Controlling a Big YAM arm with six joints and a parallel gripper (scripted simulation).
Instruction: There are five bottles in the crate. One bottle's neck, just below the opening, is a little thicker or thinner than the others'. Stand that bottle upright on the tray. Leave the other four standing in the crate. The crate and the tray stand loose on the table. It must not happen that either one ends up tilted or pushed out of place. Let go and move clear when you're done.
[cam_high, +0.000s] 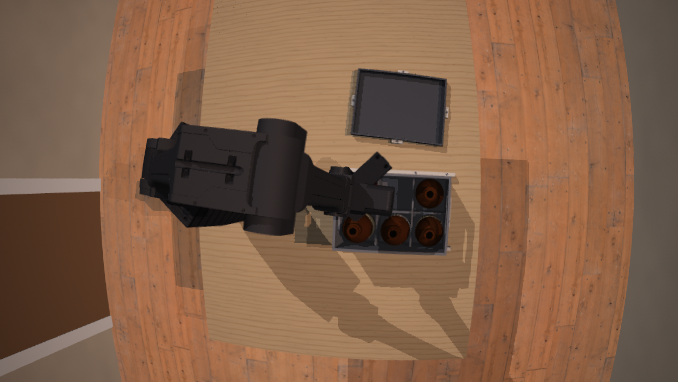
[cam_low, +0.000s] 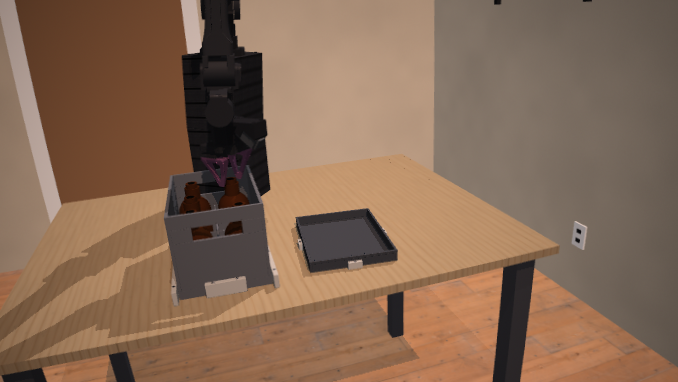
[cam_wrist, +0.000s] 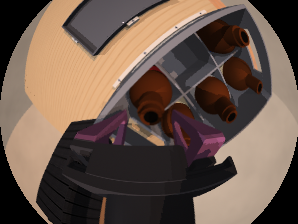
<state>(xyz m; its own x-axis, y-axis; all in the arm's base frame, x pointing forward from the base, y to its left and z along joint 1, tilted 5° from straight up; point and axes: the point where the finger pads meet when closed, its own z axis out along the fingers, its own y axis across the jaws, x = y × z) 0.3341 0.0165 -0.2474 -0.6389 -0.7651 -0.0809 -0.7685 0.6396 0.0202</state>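
The grey crate (cam_high: 390, 253) (cam_low: 220, 265) (cam_wrist: 165, 49) holds five upright brown bottles. Four show in the overhead view: one bottle (cam_high: 429, 194) (cam_wrist: 220, 37) in the far corner on the tray side, and three in the other row. The fifth bottle (cam_low: 232, 199) (cam_wrist: 150, 92) stands in the tray-side row at the robot's end, hidden from above by the arm. My gripper (cam_low: 231, 180) (cam_wrist: 150, 115) is open, its purple fingertips on either side of this bottle's neck in the wrist view; their exact height is unclear. Neck differences are too small to tell. The dark tray (cam_high: 400, 107) (cam_low: 345, 240) (cam_wrist: 110, 20) is empty.
The crate's high walls and thin dividers surround the bottles. The middle compartment (cam_high: 403, 192) (cam_wrist: 185, 60) of the tray-side row is empty. A second bottle stands close beside the right finger in the wrist view. The tray has a low rim and lies apart from the crate.
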